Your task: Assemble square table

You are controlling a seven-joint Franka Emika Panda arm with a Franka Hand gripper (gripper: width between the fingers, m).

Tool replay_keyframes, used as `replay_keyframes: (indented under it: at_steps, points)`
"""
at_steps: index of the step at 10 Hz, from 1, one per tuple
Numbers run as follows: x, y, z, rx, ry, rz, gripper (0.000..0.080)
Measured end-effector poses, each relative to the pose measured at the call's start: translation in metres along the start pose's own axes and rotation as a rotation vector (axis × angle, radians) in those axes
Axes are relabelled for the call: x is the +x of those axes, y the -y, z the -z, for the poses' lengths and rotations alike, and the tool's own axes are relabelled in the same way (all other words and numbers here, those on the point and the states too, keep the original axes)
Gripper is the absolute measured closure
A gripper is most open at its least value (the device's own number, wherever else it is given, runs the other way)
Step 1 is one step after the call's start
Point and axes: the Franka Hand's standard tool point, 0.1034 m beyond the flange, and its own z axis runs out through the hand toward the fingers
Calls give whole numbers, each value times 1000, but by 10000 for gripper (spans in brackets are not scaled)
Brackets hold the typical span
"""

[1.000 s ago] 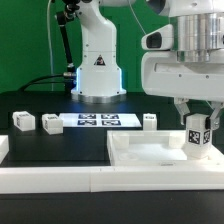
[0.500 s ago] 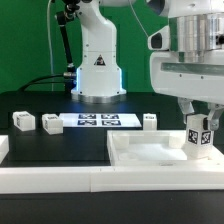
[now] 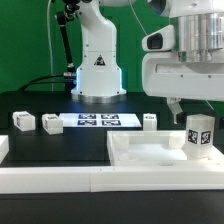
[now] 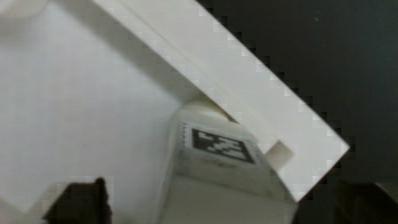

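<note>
The white square tabletop slab (image 3: 150, 156) lies at the exterior view's right, behind the front rail. A white leg block with a black-and-white tag (image 3: 199, 133) stands upright at the slab's right corner. My gripper (image 3: 196, 108) hangs just above this leg, open and not touching it. In the wrist view the tagged leg (image 4: 222, 160) stands on the slab (image 4: 89, 100) near its raised rim, and my gripper (image 4: 217, 208) has its dark fingertips (image 4: 75, 200) spread wide on either side, apart from the leg.
Two loose leg blocks (image 3: 22, 121) (image 3: 51, 123) lie at the exterior view's left, a third (image 3: 148, 122) behind the slab. The marker board (image 3: 98, 120) lies before the robot base (image 3: 98, 70). The long low white rail (image 3: 60, 180) runs along the front.
My gripper has let go of the leg. The leg stays upright at the slab's corner.
</note>
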Motion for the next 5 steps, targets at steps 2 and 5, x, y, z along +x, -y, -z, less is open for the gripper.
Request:
replay_keyframes:
  at_steps: [2,5]
  points:
    - [-1,2,1,2,0,210,151]
    - [-1,1,2,3,-1,489,151]
